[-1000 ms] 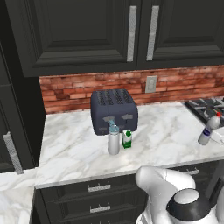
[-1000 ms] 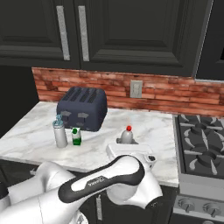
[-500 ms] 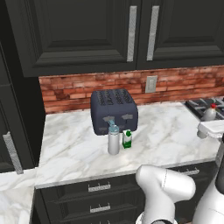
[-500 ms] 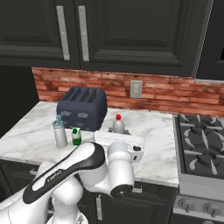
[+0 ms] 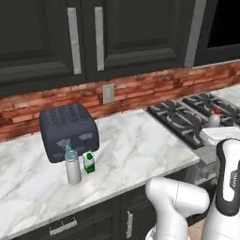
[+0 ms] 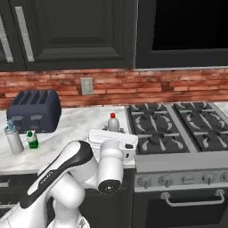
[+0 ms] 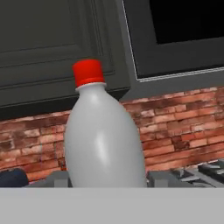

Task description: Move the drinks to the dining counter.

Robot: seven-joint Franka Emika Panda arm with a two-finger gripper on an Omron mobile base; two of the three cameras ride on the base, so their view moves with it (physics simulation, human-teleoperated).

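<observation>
— One drink sits in our gripper (image 6: 112, 133): the red-capped bottle (image 7: 103, 140), upright, jaws narrowed onto its body. What of its contents?

— We cannot tell; its wall looks pale and opaque close up. We see it held at the counter's end, beside the stove (image 6: 178, 129).

— And the other two?

— We see the grey metal bottle (image 5: 72, 165) and the green-and-white carton (image 5: 88, 162) just beside each other on the marble worktop (image 5: 140, 145), right in front of the dark toaster (image 5: 68, 131).

— Around them?

— Red brick backsplash (image 6: 178, 91) with an outlet (image 5: 108, 93), dark cabinets (image 5: 93, 37) overhead, dark drawers (image 5: 70, 222) below.
</observation>
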